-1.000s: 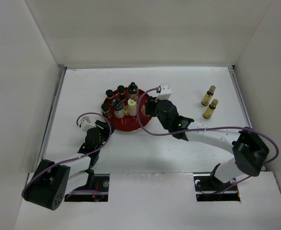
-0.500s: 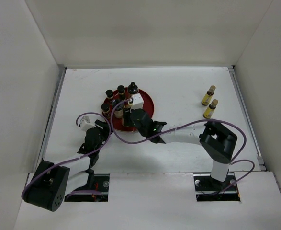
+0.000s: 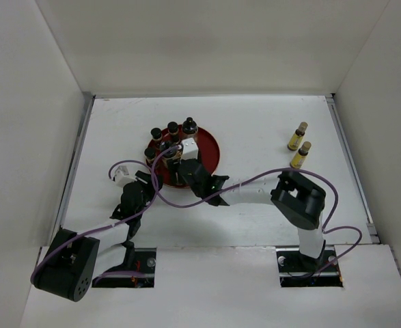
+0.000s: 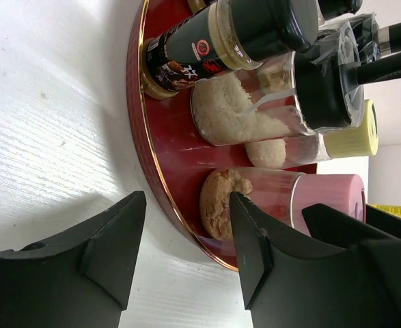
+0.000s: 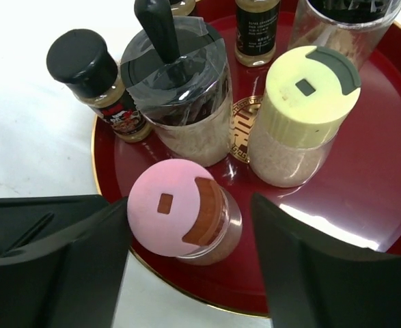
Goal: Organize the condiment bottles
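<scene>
Several condiment bottles stand on a red round tray (image 3: 210, 154). In the right wrist view my right gripper (image 5: 190, 208) is open, one finger on each side of the pink-capped jar (image 5: 169, 212) at the tray's near rim, not touching it. Behind that jar stand a cream-capped jar (image 5: 302, 116), a clear jar with a black handled lid (image 5: 176, 89) and a small dark-capped bottle (image 5: 94, 75). My left gripper (image 4: 186, 212) is open and empty, low on the table beside the tray rim (image 4: 160, 198). Two yellow bottles (image 3: 296, 135) (image 3: 300, 154) stand apart at the right.
White walls enclose the table on three sides. My right arm (image 3: 255, 195) stretches across the table front from its base to the tray. My left gripper (image 3: 144, 184) sits just left of the tray's front edge.
My right arm has swung left from the tray's right side to over its front-left part, above the pink-capped jar. My left arm has not moved.
</scene>
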Controlling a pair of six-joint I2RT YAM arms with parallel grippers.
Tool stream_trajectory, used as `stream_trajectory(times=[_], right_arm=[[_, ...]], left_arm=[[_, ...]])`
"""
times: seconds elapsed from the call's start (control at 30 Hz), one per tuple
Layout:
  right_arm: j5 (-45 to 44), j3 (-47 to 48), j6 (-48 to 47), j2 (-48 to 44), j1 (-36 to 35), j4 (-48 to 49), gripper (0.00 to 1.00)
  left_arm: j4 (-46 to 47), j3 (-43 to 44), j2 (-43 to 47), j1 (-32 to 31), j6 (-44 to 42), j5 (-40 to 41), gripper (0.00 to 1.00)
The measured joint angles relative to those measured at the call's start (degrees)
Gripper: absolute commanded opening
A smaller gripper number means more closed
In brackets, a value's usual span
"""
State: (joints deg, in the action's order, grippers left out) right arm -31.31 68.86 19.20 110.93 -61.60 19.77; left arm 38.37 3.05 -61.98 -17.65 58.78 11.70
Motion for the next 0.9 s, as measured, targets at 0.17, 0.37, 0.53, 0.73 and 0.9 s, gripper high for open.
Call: stream_trajectory(times=[0.17, 0.37, 0.53, 0.73, 0.9], right_arm=[[0.04, -0.68, -0.83, -2.03, -0.04, -0.46, 0.87], [1.18, -6.75, -3.08, -15.37, -0.07, -0.81, 0.81], [1.16, -16.41, -3.78, -31.78, 7.23, -0.9, 0.39], [-9.68, -24.85, -1.36, -45.66, 25.97, -8.44, 0.4], [-14.53, -26.32, 0.46, -52.37, 38.4, -16.46, 0.62]], left_arm=[[0.0, 0.0, 0.0, 0.0, 0.0, 0.02, 0.5], [0.0, 0.0, 0.0, 0.0, 0.0, 0.0, 0.5], [0.0, 0.0, 0.04, -0.09, 0.0, -0.02, 0.5], [0.0, 0.0, 0.02, -0.44, 0.0, 0.02, 0.5], [0.02, 0.0, -0.11, -0.96, 0.0, 0.11, 0.5]])
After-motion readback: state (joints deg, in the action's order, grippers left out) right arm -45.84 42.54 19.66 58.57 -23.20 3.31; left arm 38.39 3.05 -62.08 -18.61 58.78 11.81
